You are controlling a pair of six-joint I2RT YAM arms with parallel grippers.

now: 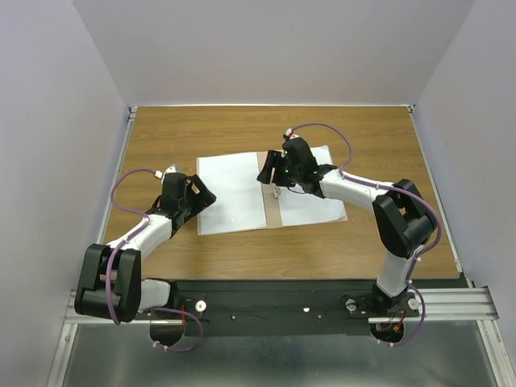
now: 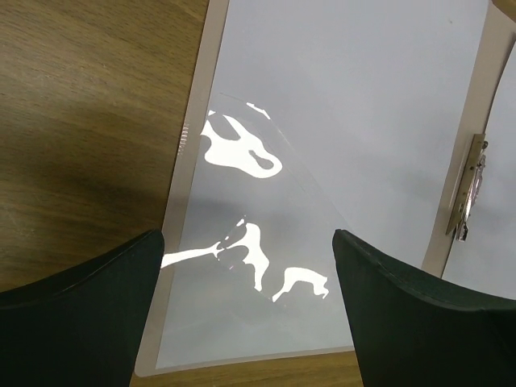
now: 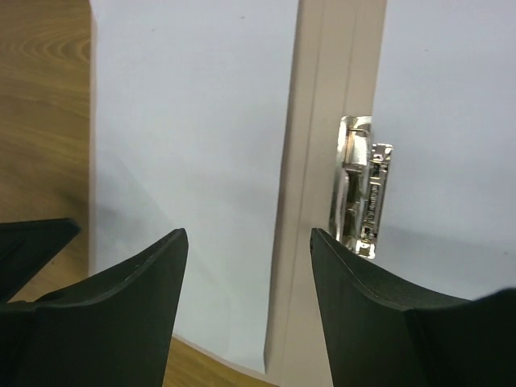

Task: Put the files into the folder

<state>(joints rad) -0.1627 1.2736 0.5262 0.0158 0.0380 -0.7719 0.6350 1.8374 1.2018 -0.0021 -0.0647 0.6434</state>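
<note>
The pinkish-tan folder [image 1: 272, 211] lies open and flat mid-table, its spine showing between two white halves. One white sheet [image 1: 234, 193] lies on the left half and another [image 1: 310, 203] on the right half. In the left wrist view a clear glossy leaf [image 2: 258, 210] lies partly curled over the left sheet [image 2: 347, 89], with the folder's tan edge [image 2: 190, 161] beside it. My left gripper [image 1: 207, 197] [image 2: 246, 322] is open and empty over the folder's left edge. My right gripper [image 1: 267, 172] [image 3: 250, 314] is open and empty above the spine [image 3: 322, 121], next to the metal clip [image 3: 361, 189].
The wooden table [image 1: 242, 129] is bounded by grey walls on the left, back and right. The metal clip also shows in the left wrist view [image 2: 472, 189], on the spine. The arm bases stand on a black rail [image 1: 274, 298] at the near edge.
</note>
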